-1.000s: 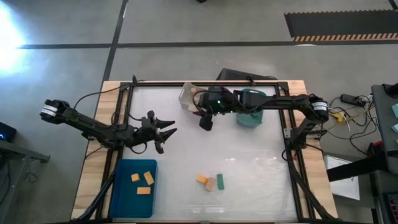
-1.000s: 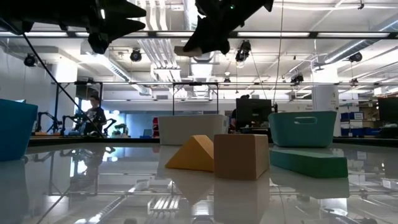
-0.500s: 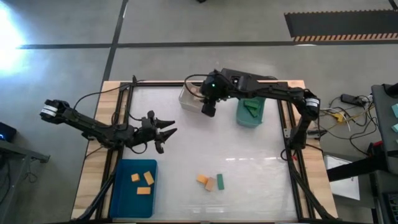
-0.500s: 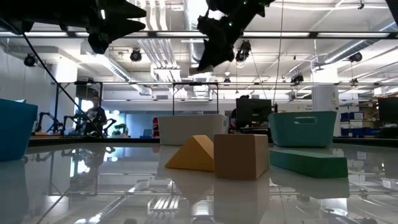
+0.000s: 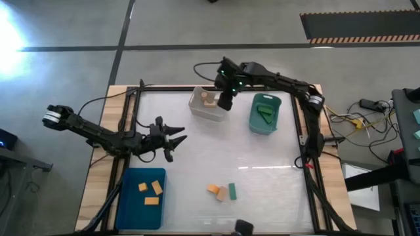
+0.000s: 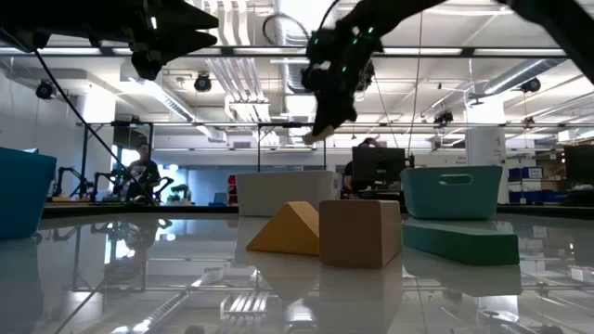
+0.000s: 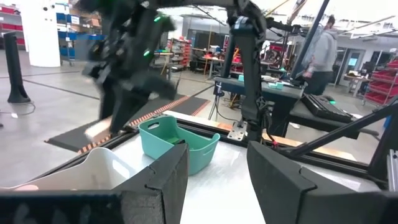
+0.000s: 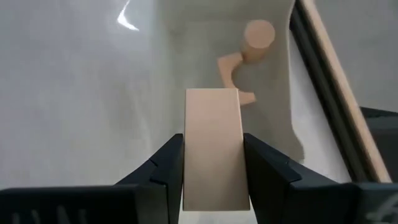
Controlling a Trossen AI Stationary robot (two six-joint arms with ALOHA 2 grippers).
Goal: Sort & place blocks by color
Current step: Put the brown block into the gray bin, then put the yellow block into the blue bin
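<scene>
Above the clear bin (image 5: 207,106), right gripper (image 8: 213,163) jaws clamp a tan block (image 8: 212,148); left gripper (image 5: 176,141) jaws part open.

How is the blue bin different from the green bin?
The blue bin sits at the near left of the table; the green bin sits at the far right. The blue bin holds orange blocks; the green bin holds green blocks. The blue bin looks larger. Both are open on top.

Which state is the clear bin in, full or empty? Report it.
Neither: the clear bin holds a few tan blocks; the right claw holds another above it.
</scene>
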